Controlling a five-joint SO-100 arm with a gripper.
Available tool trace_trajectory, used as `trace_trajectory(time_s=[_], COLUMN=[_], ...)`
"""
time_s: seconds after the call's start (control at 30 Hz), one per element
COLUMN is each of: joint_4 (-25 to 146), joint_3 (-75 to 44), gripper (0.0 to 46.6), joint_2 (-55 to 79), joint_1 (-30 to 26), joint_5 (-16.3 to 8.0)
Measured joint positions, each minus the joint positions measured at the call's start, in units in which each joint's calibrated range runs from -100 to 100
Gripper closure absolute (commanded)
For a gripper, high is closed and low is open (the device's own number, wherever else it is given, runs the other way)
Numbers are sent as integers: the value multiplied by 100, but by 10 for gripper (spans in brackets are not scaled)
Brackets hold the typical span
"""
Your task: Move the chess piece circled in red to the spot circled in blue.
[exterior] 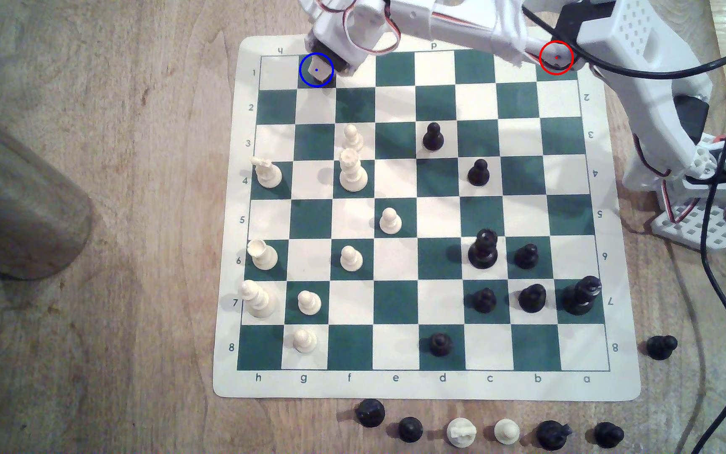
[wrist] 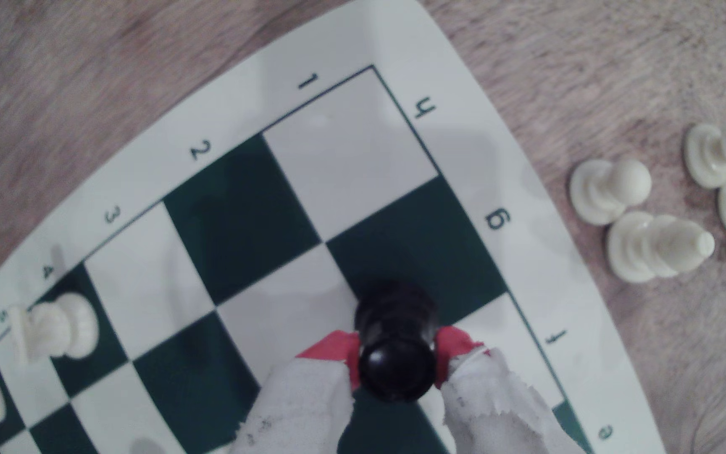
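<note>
**Rook held at g1, release pending**

Wooden tabletop (exterior: 112, 218), pale and grained, carrying a roll-up chess mat (exterior: 431, 386) with green and cream squares. White arm reaching across the far edge of the mat from the exterior view's right. Captured pieces lined up off the mat along its near edge; further white pieces lying on the wood beyond the corner lettered h and g, seen from the wrist.

Tool (wrist: 397, 358) closed to roughly the width of the chess piece (wrist: 396, 345), one red-tipped finger (wrist: 339, 351) pressed against each side of the black body. Grip taken below the flat top, judged to keep the piece upright and the base free to meet the mat first. Fingers wrapped in white tape, presumably for friction.

Piece located between the fingertips, held near-vertical; base over the inner edge of the dark square beside the letter g. Contact with the mat not determinable from either view.

Spot (exterior: 328, 83), blue-ringed, in the first rank, second file from the exterior view's left; largely covered by the wrist housing. Red ring (exterior: 556, 57) at the opposite end of that rank, falling over the arm; square beneath not visible.

Judgement: transfer nearly complete. Remaining: centre on the square, lower, open, withdraw upward. Risk: toppling if a finger drags on release.
</note>
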Motion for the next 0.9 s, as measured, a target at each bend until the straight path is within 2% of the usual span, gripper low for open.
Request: trace_trajectory(time_s=[0.43,0.9], joint_4=[-263,-343], joint_3=[0,-253], gripper=[413,403], joint_2=[50,385], joint_1=[81,118], joint_5=[-54,83])
